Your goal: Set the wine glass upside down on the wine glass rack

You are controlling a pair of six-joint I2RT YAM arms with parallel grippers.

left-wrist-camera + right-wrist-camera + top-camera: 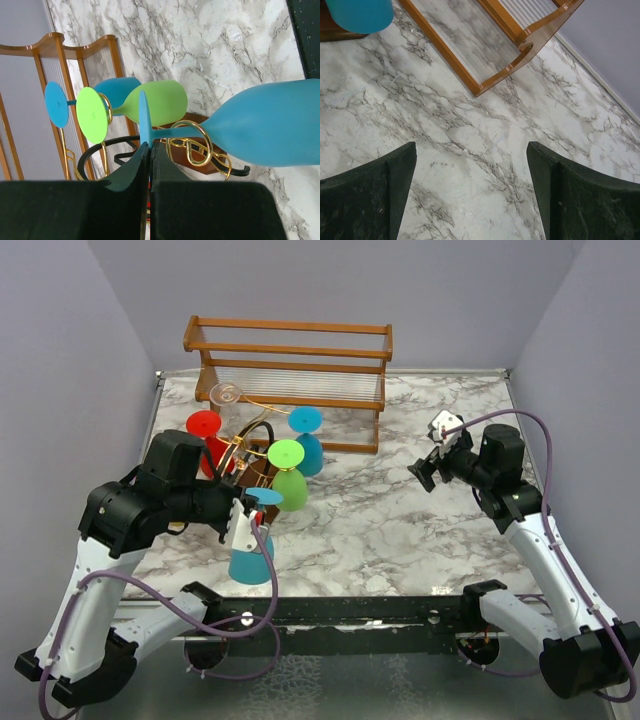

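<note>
The wine glass rack [246, 446] is a gold wire stand on a dark brown base, left of centre. Red [204, 424], green [289, 488] and teal [309, 452] glasses hang on it upside down. My left gripper [244, 520] is shut on the foot [143, 117] of a light blue wine glass [251, 558], which hangs bowl down at the rack's near side. In the left wrist view its stem crosses a gold curl [196, 144] and its bowl [270, 130] is to the right. My right gripper [432, 462] is open and empty over bare marble [470, 165].
An orange-brown wooden slatted frame [290, 360] stands at the back, and its corner shows in the right wrist view [520, 55]. A clear glass [226, 394] sits by the frame's left end. Grey walls close in the marble table [400, 530].
</note>
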